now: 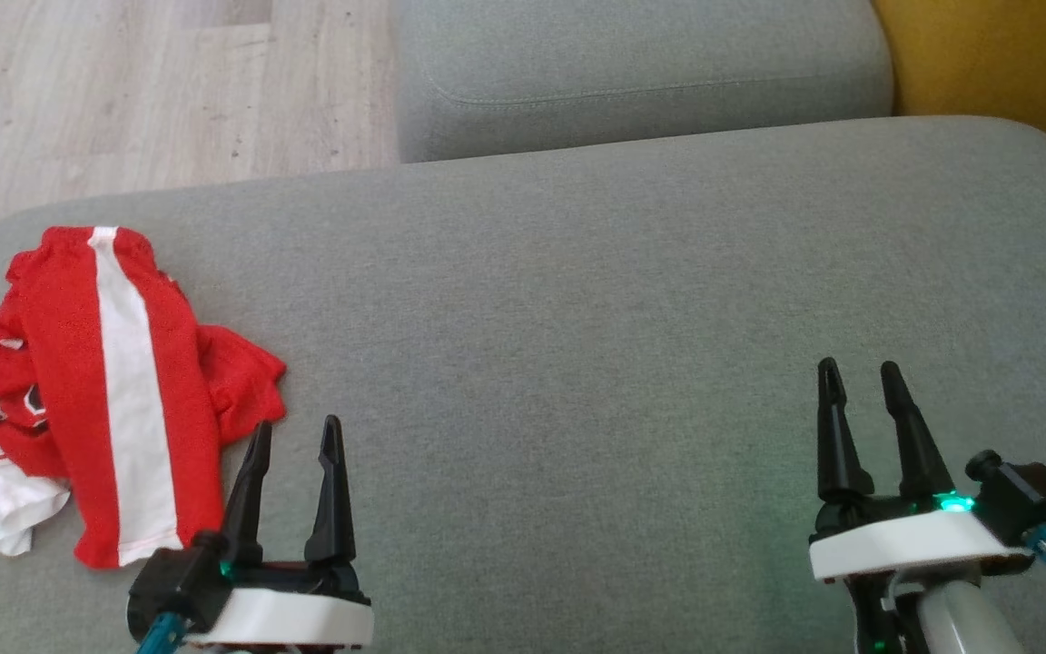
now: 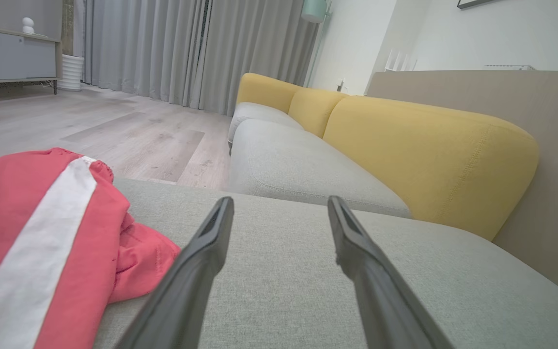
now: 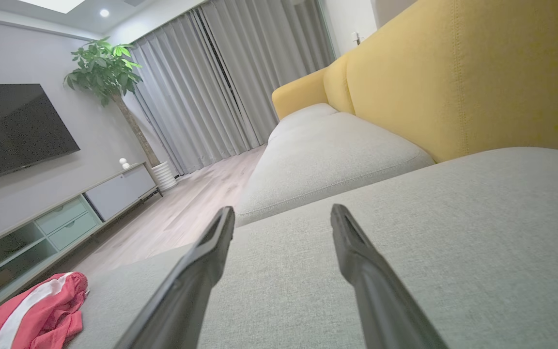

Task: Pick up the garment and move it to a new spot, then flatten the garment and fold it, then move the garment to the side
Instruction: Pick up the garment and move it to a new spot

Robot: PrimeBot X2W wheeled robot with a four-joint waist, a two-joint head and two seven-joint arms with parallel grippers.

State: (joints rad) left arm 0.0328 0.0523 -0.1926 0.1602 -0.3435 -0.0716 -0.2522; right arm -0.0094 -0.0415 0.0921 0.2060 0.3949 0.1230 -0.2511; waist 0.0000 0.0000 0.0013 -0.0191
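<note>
The red garment point(image 1: 60, 363), white-striped and crumpled, lay at the left edge of the frame on the grey sofa seat point(image 1: 577, 318). My left hand point(image 1: 297, 423), fingers apart and empty, sat just beside its right hem. My right hand point(image 1: 859, 365), likewise apart, sat at lower right, well apart from it. The cloth looked light, soft and limp, so I judged a pinch on the nearest raised fold the best hold.
</note>
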